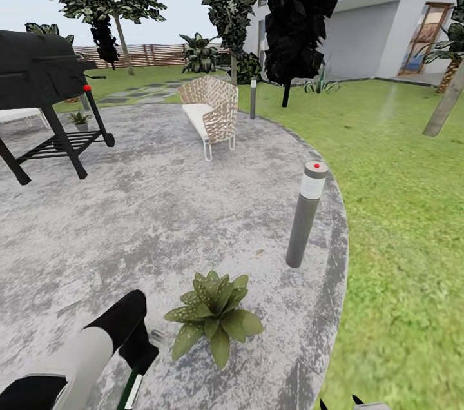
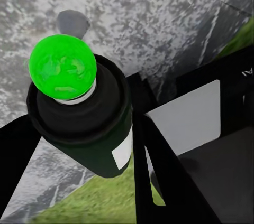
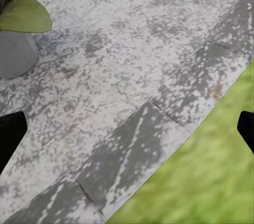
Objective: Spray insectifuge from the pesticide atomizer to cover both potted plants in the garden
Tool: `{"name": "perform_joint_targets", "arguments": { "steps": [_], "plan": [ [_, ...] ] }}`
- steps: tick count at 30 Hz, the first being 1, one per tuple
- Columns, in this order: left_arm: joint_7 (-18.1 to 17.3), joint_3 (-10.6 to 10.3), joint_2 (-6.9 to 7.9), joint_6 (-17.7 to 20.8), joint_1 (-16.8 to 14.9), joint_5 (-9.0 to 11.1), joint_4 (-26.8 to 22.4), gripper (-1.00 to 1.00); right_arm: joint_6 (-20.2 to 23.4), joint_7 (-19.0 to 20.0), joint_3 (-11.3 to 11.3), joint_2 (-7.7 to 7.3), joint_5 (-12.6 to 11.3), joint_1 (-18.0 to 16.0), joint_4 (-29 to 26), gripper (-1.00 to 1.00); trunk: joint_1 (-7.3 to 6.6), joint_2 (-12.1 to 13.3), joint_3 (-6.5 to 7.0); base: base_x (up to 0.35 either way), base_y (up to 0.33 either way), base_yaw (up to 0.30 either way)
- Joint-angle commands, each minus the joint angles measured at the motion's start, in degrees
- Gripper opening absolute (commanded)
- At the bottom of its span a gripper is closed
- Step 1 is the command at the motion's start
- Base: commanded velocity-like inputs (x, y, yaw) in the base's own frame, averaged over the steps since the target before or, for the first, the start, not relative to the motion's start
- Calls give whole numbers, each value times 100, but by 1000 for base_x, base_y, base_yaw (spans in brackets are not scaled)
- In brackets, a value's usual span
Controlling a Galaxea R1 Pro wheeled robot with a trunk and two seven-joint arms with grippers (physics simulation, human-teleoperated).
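Atomizer (image 2: 87, 129) sits pinched in the left gripper (image 2: 79, 145), black fingers (image 2: 153, 160) pressed on either side of its dark body; the left wrist view looks down its length onto a bright green cap (image 2: 62, 67). In the head view only a sliver of the bottle (image 1: 132, 389) shows under the left arm, low over the patio (image 1: 161, 216) and just beside the nearest plant (image 1: 216, 316).

Its long axis seems to run steeply, roughly upright with a slight lean, though which way the nozzle faces cannot be told (that matters for aiming). To spray well, I'd turn the outlet toward the rosette and sweep across all its leaves, then go on to the second plant (image 1: 79, 118) by the grill (image 1: 38, 68).

The right gripper (image 3: 127, 129) hangs spread and empty over the patio edge, near a grey pot (image 3: 16, 52). A bollard (image 1: 307, 213) stands beyond.
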Motion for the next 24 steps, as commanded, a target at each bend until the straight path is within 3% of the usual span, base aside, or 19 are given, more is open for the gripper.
{"name": "perform_joint_targets", "arguments": {
  "steps": [1, 7, 14, 19, 24],
  "plan": [
    [-55, -30, 3, 14, 18, -22, -11, -100, -9, 51, -49, -1, 12, -4, -3, 100, -1, -2, -5, 0, 0, 0],
    [-84, -43, 50, -19, 135, -40, -16, -100, -9, 51, -51, -34, 12, -4, -10, 100, -1, -2, -5, 0, 0, 0],
    [-86, -64, 51, -393, 211, -46, -25, -100, -9, 51, -49, -38, 12, -5, -11, 100, -1, -2, -5, 0, 0, 0],
    [-100, -67, 42, -899, 213, -271, -30, -100, -7, 51, -49, -39, 12, -4, -4, 100, -1, -2, -5, 0, 0, 0],
    [-106, -69, 41, -977, 217, -301, -20, -100, -7, 51, -49, -39, 12, -4, 2, 100, -1, -2, -5, 0, 0, 0]
  ]
}}
